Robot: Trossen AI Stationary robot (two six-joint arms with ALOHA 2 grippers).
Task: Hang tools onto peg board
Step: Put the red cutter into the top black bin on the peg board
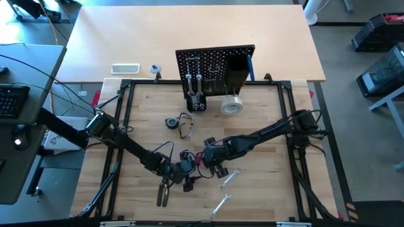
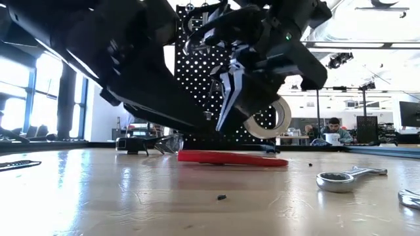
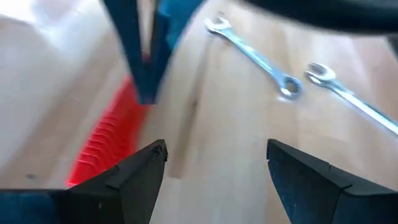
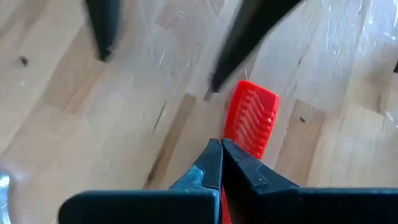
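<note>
A red-handled cutter point(image 2: 230, 158) lies flat on the wooden table, its ribbed red handle point(image 4: 252, 115) just past my right gripper's tips. My right gripper point(image 4: 221, 146) is shut with nothing between its fingers; it points steeply down and hangs a little above the cutter point(image 3: 102, 146). My left gripper point(image 3: 214, 152) stands open beside it at mid table point(image 1: 183, 170), facing the cutter and touching nothing. The peg board point(image 1: 214, 66) stands upright at the table's far edge. A pale tape roll point(image 1: 231, 105) sits in front of it.
Two silver wrenches point(image 1: 230, 178) point(image 1: 219, 205) lie to the right of the grippers, toward the near edge. Black-handled pliers point(image 1: 164, 192) lie near the front, left of centre. A small dark tool and a pair of safety glasses lie toward the peg board.
</note>
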